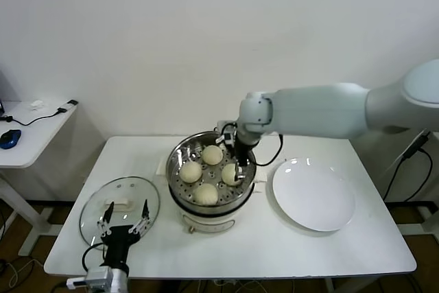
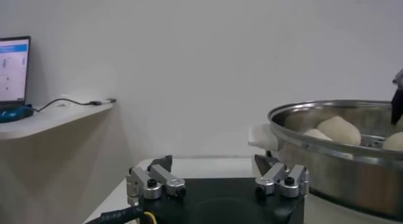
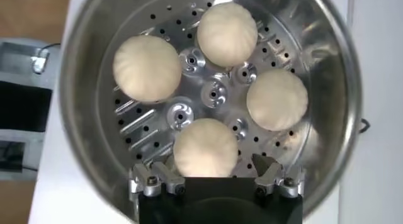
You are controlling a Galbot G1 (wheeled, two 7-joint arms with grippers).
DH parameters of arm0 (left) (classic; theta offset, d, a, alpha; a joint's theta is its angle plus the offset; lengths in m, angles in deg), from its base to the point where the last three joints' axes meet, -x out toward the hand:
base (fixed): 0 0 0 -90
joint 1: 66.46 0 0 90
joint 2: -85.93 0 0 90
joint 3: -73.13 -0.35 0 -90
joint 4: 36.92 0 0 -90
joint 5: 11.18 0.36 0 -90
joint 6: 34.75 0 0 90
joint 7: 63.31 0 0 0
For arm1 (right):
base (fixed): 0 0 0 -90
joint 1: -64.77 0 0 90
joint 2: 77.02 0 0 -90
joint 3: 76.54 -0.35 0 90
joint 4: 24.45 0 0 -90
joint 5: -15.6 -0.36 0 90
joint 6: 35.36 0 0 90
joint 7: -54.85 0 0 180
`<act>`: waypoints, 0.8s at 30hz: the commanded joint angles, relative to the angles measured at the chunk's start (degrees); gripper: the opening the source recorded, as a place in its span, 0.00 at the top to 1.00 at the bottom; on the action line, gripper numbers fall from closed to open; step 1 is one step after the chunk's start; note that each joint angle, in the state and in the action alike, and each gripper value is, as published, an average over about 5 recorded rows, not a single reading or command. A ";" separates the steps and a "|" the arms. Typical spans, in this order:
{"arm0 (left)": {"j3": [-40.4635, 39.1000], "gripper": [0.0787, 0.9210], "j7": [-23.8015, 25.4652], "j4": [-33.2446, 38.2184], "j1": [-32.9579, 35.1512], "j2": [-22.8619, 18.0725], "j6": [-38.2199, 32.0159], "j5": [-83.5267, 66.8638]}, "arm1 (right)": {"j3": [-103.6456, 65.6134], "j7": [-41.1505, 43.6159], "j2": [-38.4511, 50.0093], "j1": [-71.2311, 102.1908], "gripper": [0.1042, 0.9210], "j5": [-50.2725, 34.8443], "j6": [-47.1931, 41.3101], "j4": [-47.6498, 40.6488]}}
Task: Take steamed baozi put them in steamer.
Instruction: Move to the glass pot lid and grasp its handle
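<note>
White rectangular table (image 1: pixel 274 252): carries the steamer, a plate and a lid; bare strip along the near edge, bare corner at far left.

Round shiny stainless-steel steamer with perforated tray and cream-white base (image 1: pixel 180 157): centre of table, uncovered; holds four buns on the tray; rim close to the plate on the robot's right and the lid on its left; not clear whether the lid touches the base.

Flat round white plate (image 1: pixel 313 195): right of steamer, lying flat, nothing on it; near the table's right edge, with a bare margin.

Round glass lid with pale handle (image 1: pixel 96 205): left of steamer, flat on table, close to the near left corner.

Right gripper (image 1: pixel 239 169): reaching down inside the steamer at its right side, fingers (image 3: pixel 152 181) spread either side of the right bun (image 3: pixel 206 148), not pinching it; steamer wall just beside.

Left gripper (image 1: pixel 125 223): raised at the near left, over the lid, fingers (image 2: pixel 154 181) spread wide, nothing between them; well apart from the steamer's contents.

Four small round pale cream-white steamed baozi: all on the tray in a ring around its centre, each apart from its neighbours – far (image 1: pixel 212 155), left (image 1: pixel 190 171), near (image 1: pixel 206 193), right (image 1: pixel 230 174) under the right gripper.
</note>
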State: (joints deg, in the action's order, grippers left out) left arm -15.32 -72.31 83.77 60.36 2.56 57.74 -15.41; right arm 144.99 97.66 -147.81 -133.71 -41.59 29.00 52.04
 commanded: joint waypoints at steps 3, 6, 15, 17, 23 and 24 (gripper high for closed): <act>0.05 0.12 0.55 -0.07 -0.83 0.74 1.10 -2.16 | -21.69 -15.36 19.70 1.93 0.12 -7.01 7.02 -0.69; 0.04 0.12 0.52 -1.06 -1.86 0.82 1.16 -1.54 | -35.07 -24.88 25.84 10.25 0.12 -3.73 7.61 0.15; 0.40 0.12 0.83 -2.60 -3.53 2.16 -0.20 -1.61 | -68.56 -46.43 44.00 45.63 0.12 6.19 10.12 12.66; 0.65 0.12 0.60 -3.13 -3.77 2.43 -1.17 -1.77 | -82.25 -48.37 46.16 61.14 0.12 8.54 12.46 15.67; 0.75 0.12 1.14 -4.86 -4.92 3.16 -2.22 -1.92 | -121.17 -47.57 38.57 100.19 0.12 18.84 19.29 17.78; 0.72 0.12 1.53 -5.08 -5.01 3.30 -2.35 -1.86 | -125.44 -47.31 36.42 104.43 0.12 19.73 20.57 17.93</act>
State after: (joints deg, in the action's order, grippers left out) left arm -14.59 -71.71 80.62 56.60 5.02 56.90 -17.06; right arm 82.22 62.22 -113.68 -90.66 -34.44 40.23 62.65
